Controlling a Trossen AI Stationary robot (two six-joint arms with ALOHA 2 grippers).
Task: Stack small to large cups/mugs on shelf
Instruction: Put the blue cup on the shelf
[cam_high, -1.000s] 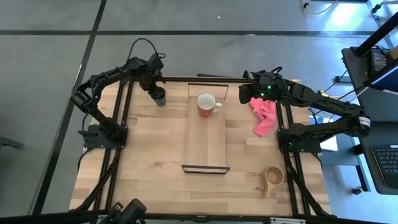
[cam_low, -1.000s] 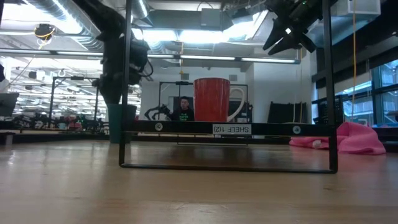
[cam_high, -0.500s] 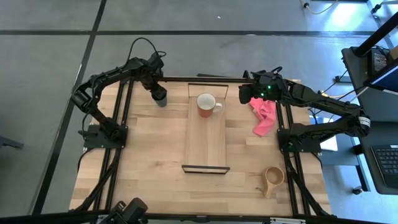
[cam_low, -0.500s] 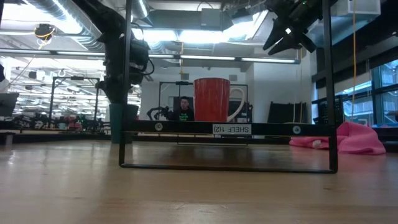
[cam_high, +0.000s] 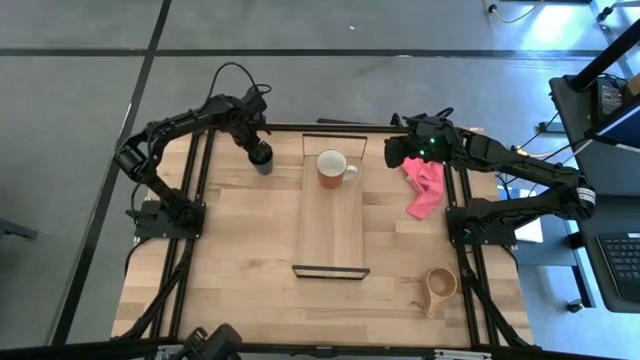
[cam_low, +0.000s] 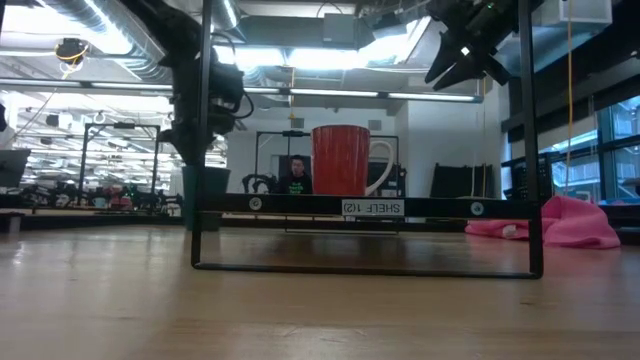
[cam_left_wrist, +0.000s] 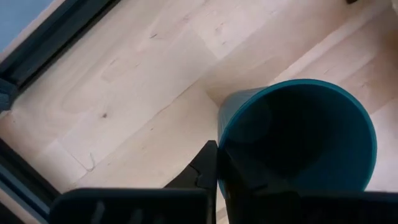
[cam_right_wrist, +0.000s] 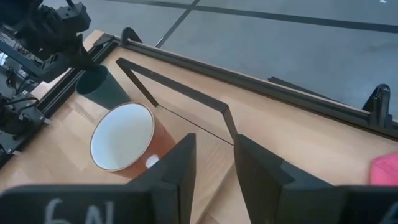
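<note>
The dark green cup (cam_high: 263, 158) stands on the table at the far left, beside the shelf (cam_high: 330, 235). My left gripper (cam_high: 256, 150) is shut on the cup's rim. An orange-brown mug (cam_high: 331, 166) with a white inside stands on the shelf's far end. A tan wooden cup (cam_high: 440, 285) lies on the table near the right front corner. My right gripper (cam_high: 392, 151) hangs open in the air just right of the shelf's far end, higher than the mug (cam_right_wrist: 124, 137) and touching nothing. My left gripper pinches the green cup's wall at the rim (cam_left_wrist: 220, 149), with one finger (cam_left_wrist: 205, 167) outside and the other inside the hollow. The fingers come from above, pointing down. In the low view the cup (cam_low: 207, 198) appears to stand with its base on the table.
A pink cloth (cam_high: 424, 186) lies on the table right of the shelf's far end, under the right arm. The shelf's black frame ends (cam_low: 203, 150) rise at both ends of the board. People and benches show in the room beyond the table.
My left gripper has shifted a little toward the table's right, toward the shelf, and the green cup has slid along with it. My right gripper has kept still.
</note>
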